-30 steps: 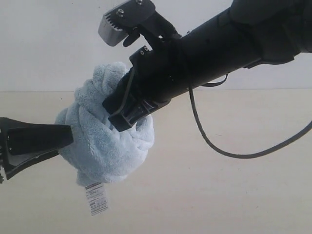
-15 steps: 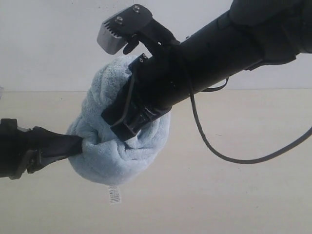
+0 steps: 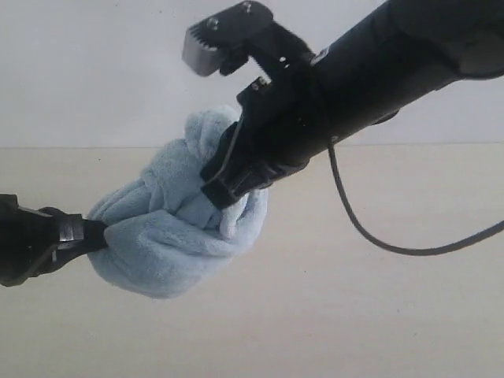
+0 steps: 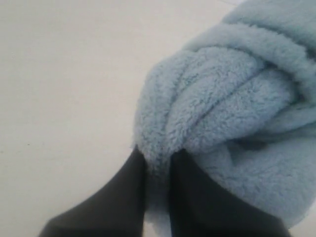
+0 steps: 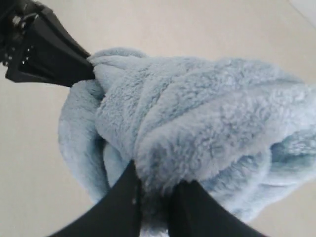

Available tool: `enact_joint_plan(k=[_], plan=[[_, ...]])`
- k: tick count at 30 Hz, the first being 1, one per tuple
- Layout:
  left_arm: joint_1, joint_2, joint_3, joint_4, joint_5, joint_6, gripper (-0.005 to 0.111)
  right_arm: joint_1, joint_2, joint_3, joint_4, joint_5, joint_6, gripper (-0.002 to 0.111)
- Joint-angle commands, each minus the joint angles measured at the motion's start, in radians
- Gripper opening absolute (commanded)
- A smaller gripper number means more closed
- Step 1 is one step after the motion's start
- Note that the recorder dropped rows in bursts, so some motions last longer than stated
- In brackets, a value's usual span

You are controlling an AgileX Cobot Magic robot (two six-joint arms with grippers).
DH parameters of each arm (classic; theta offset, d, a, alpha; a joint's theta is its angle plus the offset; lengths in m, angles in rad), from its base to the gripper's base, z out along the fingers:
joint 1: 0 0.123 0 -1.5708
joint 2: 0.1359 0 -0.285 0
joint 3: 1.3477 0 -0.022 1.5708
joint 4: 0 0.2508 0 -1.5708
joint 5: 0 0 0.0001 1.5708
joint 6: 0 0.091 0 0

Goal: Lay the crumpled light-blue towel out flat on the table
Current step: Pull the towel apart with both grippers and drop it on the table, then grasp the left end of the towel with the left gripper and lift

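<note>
**Fig.** We see the left end effector (image 3: 98, 234), whose jaws stood apart beside the towel (image 3: 169, 244) a second ago, now pinched shut on a fold at the bundle's left side. The right end effector (image 3: 228, 193) clamps a fold at the upper right. It has shifted slightly rightward, so the bundle is drawn out a little sideways. The towel stays crumpled between the two, over the worktop (image 3: 370, 323), with its hems buried in the folds. Bare worktop lies open to the right and toward the camera. A black cable (image 3: 370, 240) loops under the right arm.
</note>
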Motion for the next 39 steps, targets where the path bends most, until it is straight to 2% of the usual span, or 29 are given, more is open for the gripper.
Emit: enact_joint_plan(k=[1, 5, 8, 14, 17, 21, 24, 25, 28, 29, 31, 33, 35, 39], plan=[[0.002, 0.004, 0.005, 0.017, -0.174, 0.003, 0.004, -0.134, -0.092, -0.009, -0.040, 0.000, 0.131, 0.000], [0.002, 0.004, 0.007, 0.017, -0.172, 0.003, 0.004, -0.303, -0.140, -0.009, -0.043, 0.048, 0.206, 0.000], [0.002, 0.004, 0.007, 0.017, -0.137, 0.003, 0.004, -0.372, -0.148, -0.009, -0.036, 0.132, 0.217, 0.000], [0.002, -0.009, 0.007, 0.017, -0.048, 0.003, 0.004, -0.379, -0.148, 0.024, -0.084, 0.272, 0.232, 0.000], [0.002, -0.033, 0.007, 0.022, -0.035, 0.003, 0.004, -0.381, -0.157, 0.120, -0.219, 0.230, 0.343, 0.000], [0.002, -0.066, 0.007, 0.019, -0.027, -0.004, 0.004, -0.381, -0.157, 0.248, -0.268, 0.106, 0.431, 0.002], [0.002, -0.074, 0.007, 0.019, 0.031, -0.007, 0.016, -0.379, -0.155, 0.303, -0.262, 0.065, 0.424, 0.017], [0.002, -0.074, 0.007, 0.021, 0.073, -0.008, 0.025, -0.379, -0.155, 0.308, -0.262, 0.065, 0.424, 0.027], [0.002, -0.068, 0.007, 0.028, 0.139, -0.056, 0.053, -0.379, -0.155, 0.308, -0.266, 0.069, 0.432, 0.069], [0.002, -0.068, 0.007, 0.047, 0.143, -0.079, 0.062, -0.379, -0.155, 0.308, -0.276, 0.069, 0.458, 0.077], [0.002, -0.068, 0.007, 0.114, 0.140, -0.144, 0.074, -0.379, -0.155, 0.308, -0.320, 0.072, 0.528, 0.074], [0.002, -0.068, 0.007, 0.181, 0.135, -0.188, 0.075, -0.379, -0.157, 0.308, -0.384, 0.074, 0.585, 0.067], [0.002, -0.076, 0.007, 0.228, 0.107, -0.219, 0.074, -0.379, -0.168, 0.308, -0.412, 0.074, 0.599, 0.066], [0.002, -0.128, 0.005, 0.208, -0.025, -0.219, 0.074, -0.348, -0.177, 0.308, -0.282, 0.096, 0.458, 0.066]])
